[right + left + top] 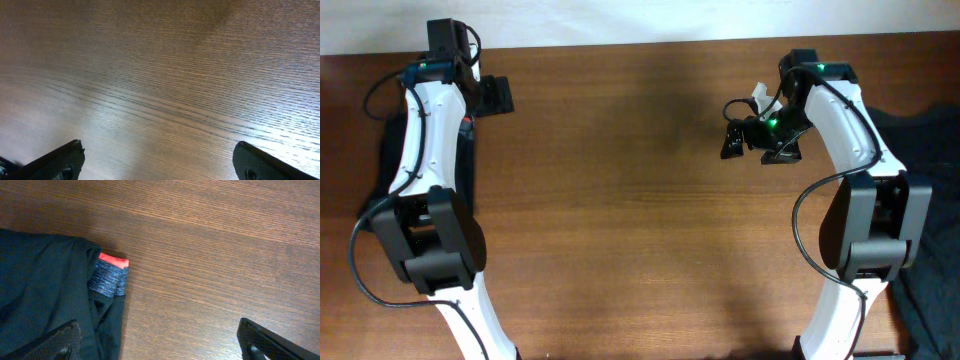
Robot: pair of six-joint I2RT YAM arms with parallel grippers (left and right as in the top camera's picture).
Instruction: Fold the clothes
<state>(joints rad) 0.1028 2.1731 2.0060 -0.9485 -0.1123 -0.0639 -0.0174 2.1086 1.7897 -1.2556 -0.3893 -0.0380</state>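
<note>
While your left tool (160, 330) hangs with its jaws spread wide and nothing between them, the black trousers (40, 285) lie bunched under and beside one of its fingers (57, 341), the other finger over bare wood. The grey waistband (109, 279) with its red edge (114, 260) sits just ahead of that finger. Your main risk is a shallow pinch: the cloth looks thin and layered, so closing there would likely catch only the top ply and pull the bundle apart instead of folding it. Dragging it sideways could also rumple it against the left arm's forearm, which sits close behind that tool. Your right tool (159, 150) is equally wide and empty over bare bench (160, 75), well apart from the trousers, so it cannot steady them from there. Beyond its arm lies a dark rumpled heap (932, 120); do not mistake it for the job. Smooth brown wood grain shows glare under the right tool, and only a pale strip of the room (620, 18) shows past the far edge.
</note>
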